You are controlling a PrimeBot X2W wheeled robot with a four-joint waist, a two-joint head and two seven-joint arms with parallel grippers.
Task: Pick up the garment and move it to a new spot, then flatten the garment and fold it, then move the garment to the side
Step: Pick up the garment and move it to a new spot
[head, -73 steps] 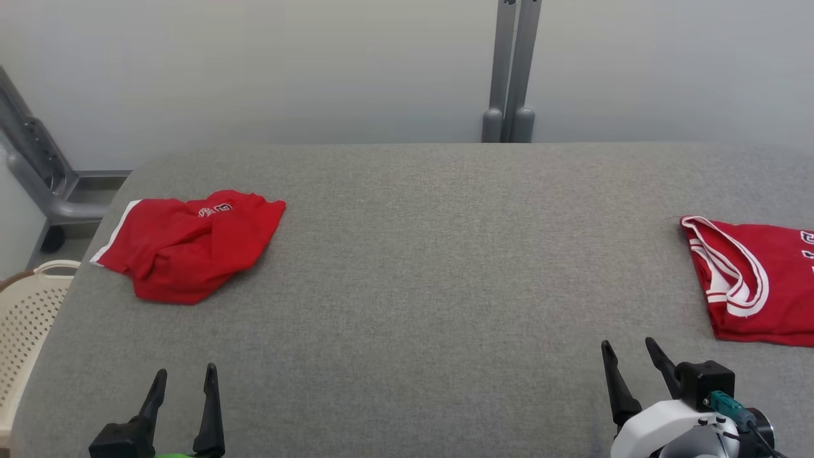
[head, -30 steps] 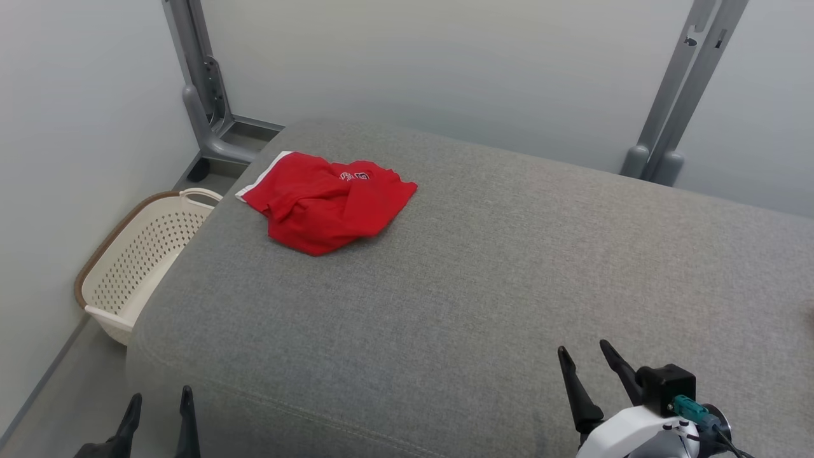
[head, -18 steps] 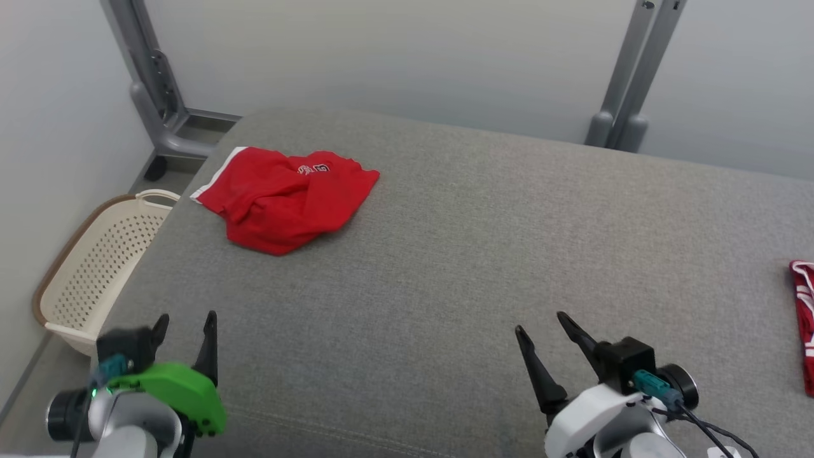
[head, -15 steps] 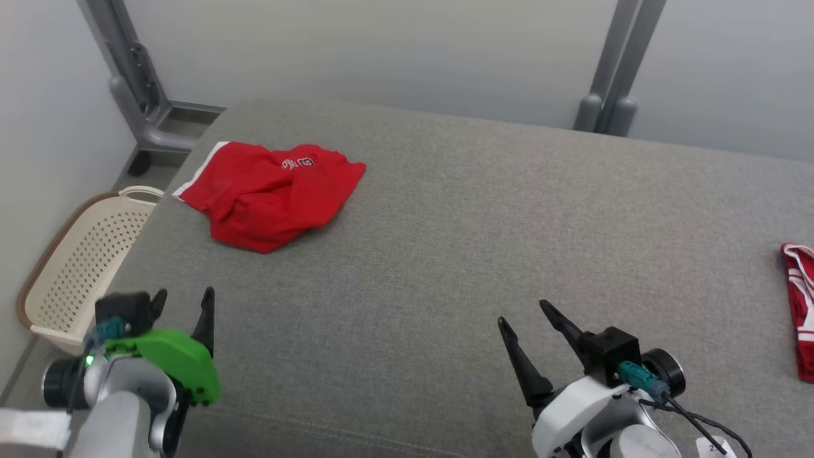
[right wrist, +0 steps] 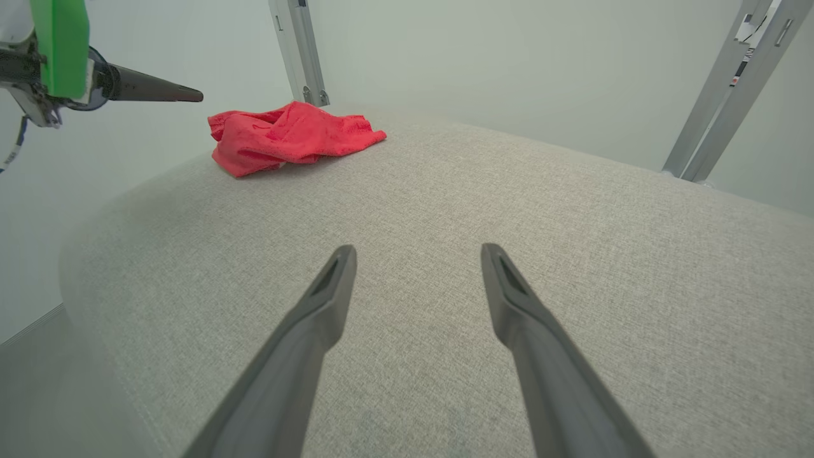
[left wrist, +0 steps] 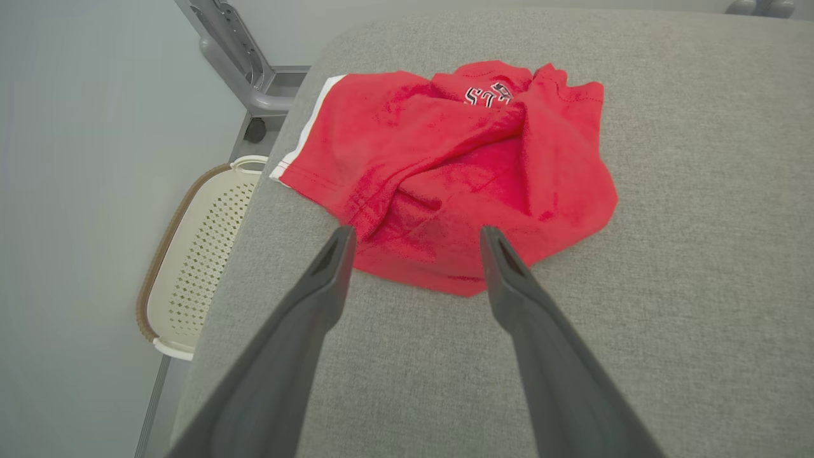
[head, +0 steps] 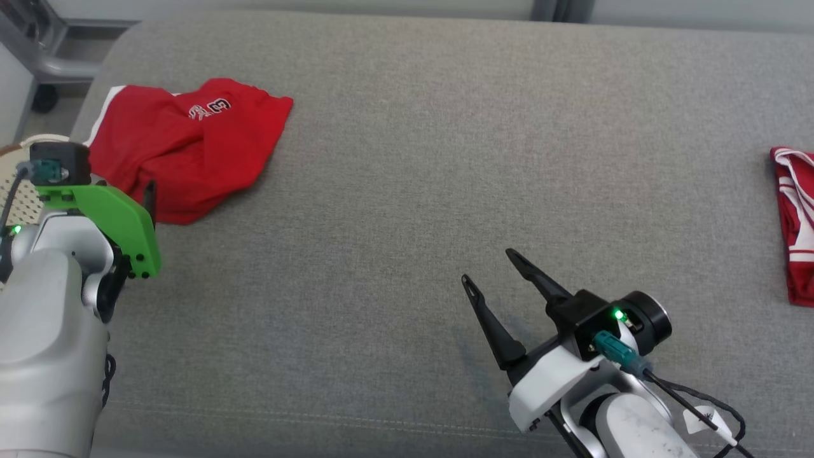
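The garment point(head: 191, 143) is a crumpled red piece with a white edge stripe and lettering, lying at the far left of the grey padded table point(head: 413, 159). My left gripper point(left wrist: 413, 232) hovers just short of the garment's point(left wrist: 458, 172) near edge, its jaws open with nothing between them. In the head view its green mount covers most of the fingers. My right gripper point(head: 488, 264) hangs open over bare table at the middle front, far from the garment point(right wrist: 289, 137). The right wrist view catches a left finger point(right wrist: 159, 92) at its upper left.
A second red garment with white trim point(head: 795, 229) lies at the table's right edge. A cream perforated basket point(left wrist: 197, 254) stands on the floor off the table's left end. Grey metal posts point(right wrist: 299, 51) rise behind the table.
The head camera has swung and tilted down, so the whole picture shifted. My left arm has reached out to the garment's near edge. My right gripper has moved left over the table.
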